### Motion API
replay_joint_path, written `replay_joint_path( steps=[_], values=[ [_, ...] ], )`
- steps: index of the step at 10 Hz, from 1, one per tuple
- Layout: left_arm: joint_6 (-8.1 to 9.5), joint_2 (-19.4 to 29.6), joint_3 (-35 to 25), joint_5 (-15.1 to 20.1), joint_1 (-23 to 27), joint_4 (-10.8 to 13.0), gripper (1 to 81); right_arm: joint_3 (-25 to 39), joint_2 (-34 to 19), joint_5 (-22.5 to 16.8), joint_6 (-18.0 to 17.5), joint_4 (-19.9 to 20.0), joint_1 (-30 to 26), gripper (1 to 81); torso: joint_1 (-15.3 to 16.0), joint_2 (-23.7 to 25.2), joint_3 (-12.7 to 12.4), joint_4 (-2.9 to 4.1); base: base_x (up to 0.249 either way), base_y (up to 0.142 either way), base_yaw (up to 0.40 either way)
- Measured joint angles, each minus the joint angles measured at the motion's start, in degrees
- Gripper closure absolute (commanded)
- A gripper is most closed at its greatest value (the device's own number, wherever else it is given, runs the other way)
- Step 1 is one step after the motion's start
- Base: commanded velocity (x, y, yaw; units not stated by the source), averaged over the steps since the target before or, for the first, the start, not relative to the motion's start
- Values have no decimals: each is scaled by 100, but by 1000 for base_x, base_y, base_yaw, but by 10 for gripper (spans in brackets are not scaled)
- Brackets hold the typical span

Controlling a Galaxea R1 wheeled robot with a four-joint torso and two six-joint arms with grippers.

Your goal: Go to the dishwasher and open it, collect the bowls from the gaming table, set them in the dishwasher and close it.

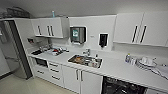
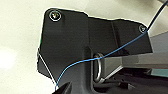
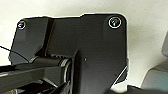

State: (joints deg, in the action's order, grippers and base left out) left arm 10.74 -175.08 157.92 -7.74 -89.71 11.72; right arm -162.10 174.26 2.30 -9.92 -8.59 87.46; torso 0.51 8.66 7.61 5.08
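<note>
- white counter [image 1: 117,67] runs across the kitchenette in the head view, with white cabinets below and above.
- dishwasher [image 1: 122,87] sits under the counter toward the right; its bay reads dark, with what looks like rack shapes inside, so i judge the door already down, though the door itself lies beyond the picture's lower edge and i cannot confirm it.
- judgement on progress: the opening step looks done; bowls are not to be made out here, and the loading and closing steps are left.
- gaming table is nowhere to be picked out in this kitchen corner.
- sink [image 1: 85,60] is set into the counter, cluttered with items too blurred to name; a tap stands behind it.
- stacked plates [image 1: 146,63] rest on the counter above the dishwasher, a small bottle just beside them.
- wall carries a paper towel dispenser [image 1: 77,35] and a dark soap dispenser [image 1: 103,40].
- more clutter lies at the counter's far left, near a tall steel fridge [image 1: 15,50].
- claw state: both wrist views give the robot's dark plate over pale floor, a blue cable crossing the left one; fingers cannot be told on either arm.
- nothing stands on the floor before the cabinets, as far as seen.
</note>
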Motion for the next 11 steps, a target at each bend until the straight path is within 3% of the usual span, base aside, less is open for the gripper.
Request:
replay_joint_path(
  steps=[7,11],
  values=[
    [0,-2,0,28,138,0,10,7,55,0,0,2,0,10,0,0,0,0,0,0,356],
    [0,-2,0,446,232,0,10,5,63,11,0,0,-9,10,0,0,0,0,0,0,355]
  ],
)
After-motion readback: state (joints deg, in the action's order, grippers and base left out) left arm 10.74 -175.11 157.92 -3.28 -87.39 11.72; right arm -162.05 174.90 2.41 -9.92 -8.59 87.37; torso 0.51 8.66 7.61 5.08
